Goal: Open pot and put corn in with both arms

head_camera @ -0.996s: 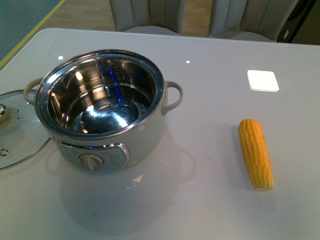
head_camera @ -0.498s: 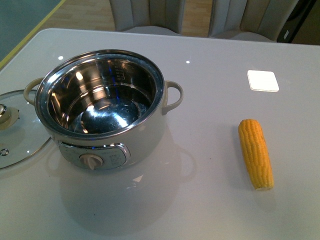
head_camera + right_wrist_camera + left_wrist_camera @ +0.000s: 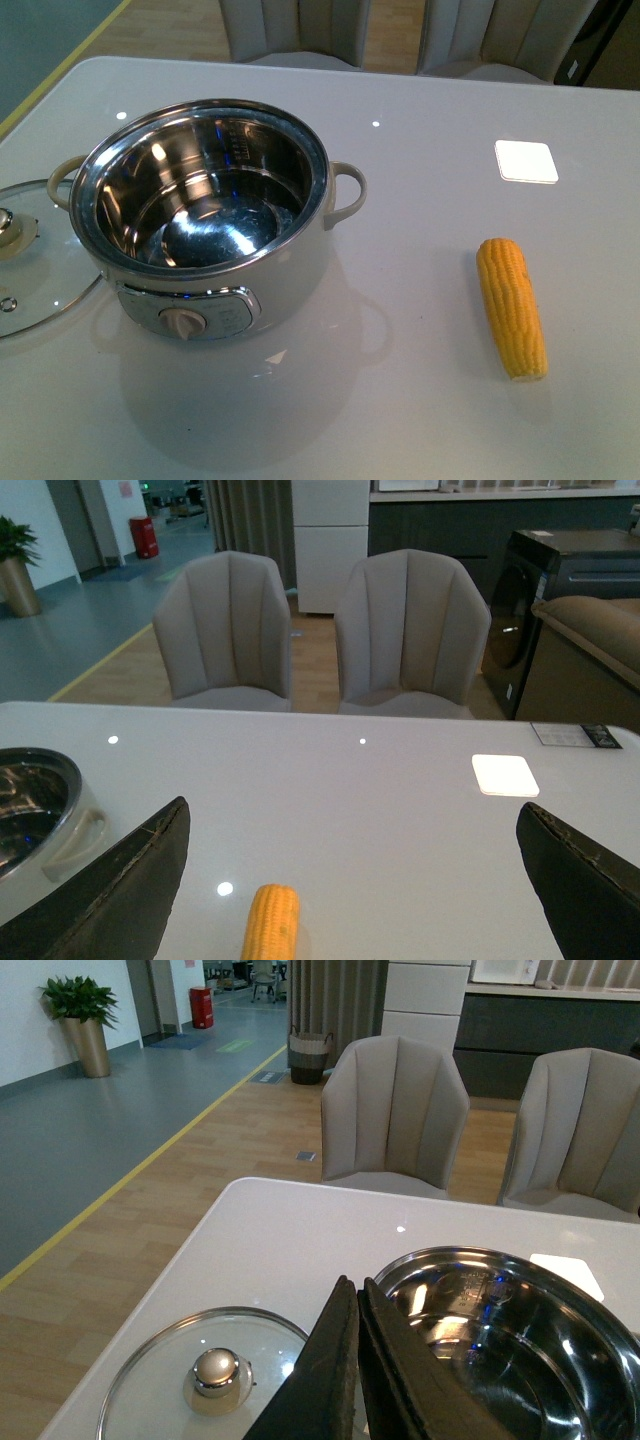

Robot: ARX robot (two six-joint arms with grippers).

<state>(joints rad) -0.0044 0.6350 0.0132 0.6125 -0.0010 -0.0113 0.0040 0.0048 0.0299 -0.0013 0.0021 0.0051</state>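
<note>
Nothing on the table is moving since a second ago. The pot [image 3: 300,270] is standing open, the lid [image 3: 40,270] is lying beside it on the worktop [image 3: 420,200], and the corn [image 3: 511,305] is lying well apart. The left end effector [image 3: 357,1360] has just clenched and is empty. The right end effector [image 3: 352,810] is gaping toward the corn, so I think grasping is coming next.

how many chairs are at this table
2, both at the far edge of the table: the left chair beyond the pot, the right chair beside it. More could be out of frame.
</note>
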